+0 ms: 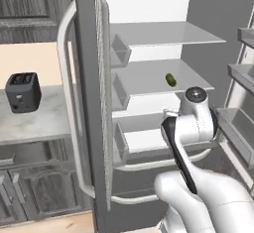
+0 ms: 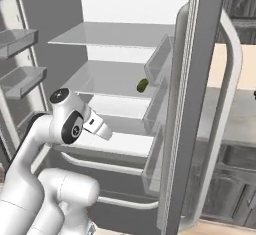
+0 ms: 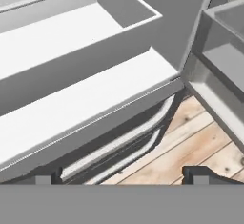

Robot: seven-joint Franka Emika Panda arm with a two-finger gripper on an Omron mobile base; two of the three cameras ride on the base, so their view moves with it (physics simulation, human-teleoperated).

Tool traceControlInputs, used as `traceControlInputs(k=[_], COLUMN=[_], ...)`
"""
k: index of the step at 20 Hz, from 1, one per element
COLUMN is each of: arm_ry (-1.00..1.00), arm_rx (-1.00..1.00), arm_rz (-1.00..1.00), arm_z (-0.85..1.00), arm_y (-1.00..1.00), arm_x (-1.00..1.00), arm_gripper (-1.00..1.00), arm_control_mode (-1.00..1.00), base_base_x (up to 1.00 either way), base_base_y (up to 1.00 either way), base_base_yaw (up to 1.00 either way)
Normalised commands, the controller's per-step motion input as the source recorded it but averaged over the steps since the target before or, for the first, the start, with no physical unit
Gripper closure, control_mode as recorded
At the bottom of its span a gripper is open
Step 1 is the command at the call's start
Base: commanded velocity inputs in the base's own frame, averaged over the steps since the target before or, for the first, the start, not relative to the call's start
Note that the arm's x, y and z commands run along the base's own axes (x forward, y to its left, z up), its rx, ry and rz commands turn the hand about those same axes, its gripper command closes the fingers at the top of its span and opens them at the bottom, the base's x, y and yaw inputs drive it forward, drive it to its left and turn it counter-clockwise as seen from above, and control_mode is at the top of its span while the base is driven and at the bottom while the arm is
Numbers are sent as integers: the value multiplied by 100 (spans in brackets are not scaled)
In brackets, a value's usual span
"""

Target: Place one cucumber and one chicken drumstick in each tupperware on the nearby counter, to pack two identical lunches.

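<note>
The white arm (image 1: 198, 187) is raised from the base and bent at a dark-jointed elbow, with the forearm carried upward and forward. The wrist is turned so that the hand is angled forward and downward. In the hand view, the gripper (image 3: 121, 175) is seen with its two dark fingertips (image 3: 198, 174) set far apart at the bottom of the frame, the jaws spread wide. Nothing is held between them, and nothing is touched by them.
</note>
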Motion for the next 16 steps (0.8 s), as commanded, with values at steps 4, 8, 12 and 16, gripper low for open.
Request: traceControlInputs(k=[4, 8, 12, 16], arm_ry=[0, 0, 0, 0], arm_rx=[0, 0, 6, 2], arm_rz=[0, 0, 1, 6], arm_z=[0, 0, 18, 82], arm_y=[0, 0, -30, -42], arm_x=[0, 0, 0, 13], arm_gripper=[-100, -100, -100, -100], arm_control_mode=[100, 100, -100, -100], base_base_x=[67, 42, 1, 0], base_base_y=[0, -11, -9, 0], base_base_yaw=[0, 1, 1, 0])
